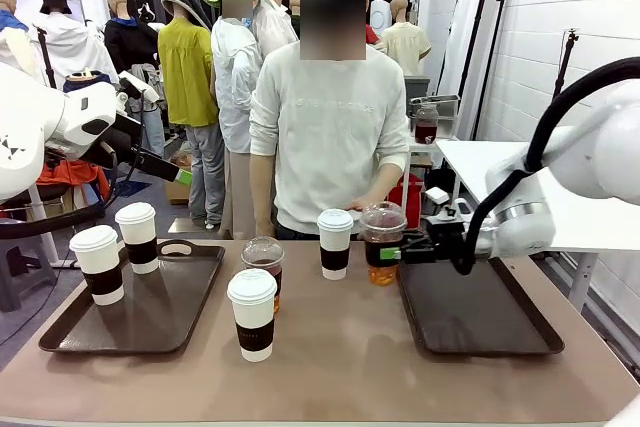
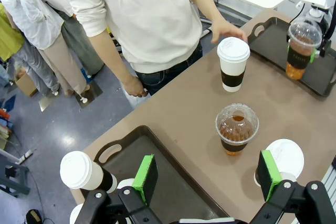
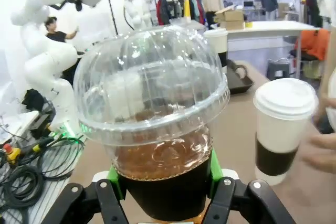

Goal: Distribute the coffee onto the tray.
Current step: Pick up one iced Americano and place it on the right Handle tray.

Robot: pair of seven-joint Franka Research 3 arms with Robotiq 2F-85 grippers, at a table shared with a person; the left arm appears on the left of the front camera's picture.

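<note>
Two paper cups (image 1: 98, 265) stand on the left tray (image 1: 190, 297); the right tray (image 1: 480, 317) is bare. My right tool (image 3: 163, 192) is clamped around the dark sleeve of a clear dome-lidded cup (image 3: 152, 103) of amber drink, at that tray's left rim; I cannot tell whether its base is lifted. My left tool (image 2: 207, 179) hangs wide apart and holds nothing, above the left tray's right edge. I judge the base could catch the rim and tip, or a hard squeeze on soft plastic could pop the lid and slosh. The person's hand (image 2: 226, 29), by the far paper cup (image 2: 233, 64), is near my path.
</note>
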